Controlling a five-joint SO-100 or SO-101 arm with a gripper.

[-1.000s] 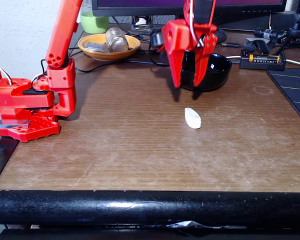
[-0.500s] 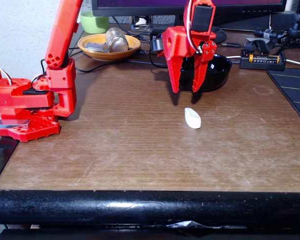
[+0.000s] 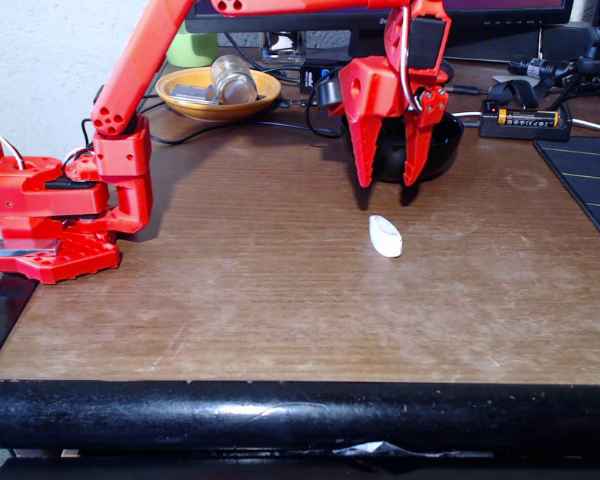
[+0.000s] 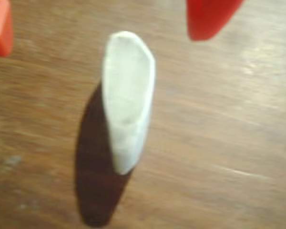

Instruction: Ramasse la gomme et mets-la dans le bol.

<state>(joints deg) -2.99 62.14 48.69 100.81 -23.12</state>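
We see the red pincer (image 3: 391, 188) hanging tips-down above the brown tabletop (image 3: 230, 290), its two fingers spread apart with nothing between them. The white eraser (image 3: 385, 236) lies on the tabletop near the middle of its width, nearer the front edge than the far edge, just in front of the fingertips and not touching them. In the wrist view the eraser (image 4: 127, 98) sits between the two red fingertips (image 4: 210, 18) at the upper corners, its long axis running up and down the picture, slightly blurred. The black bowl (image 3: 432, 147) stands behind the pincer, toward the far edge, partly hidden by the fingers.

We judge the step in hand to be the approach for the pickup: the eraser is not yet grasped. The next move calls for lowering the open pincer until the fingers straddle the eraser's narrow sides, then closing, lifting, and carrying it back to the bowl.
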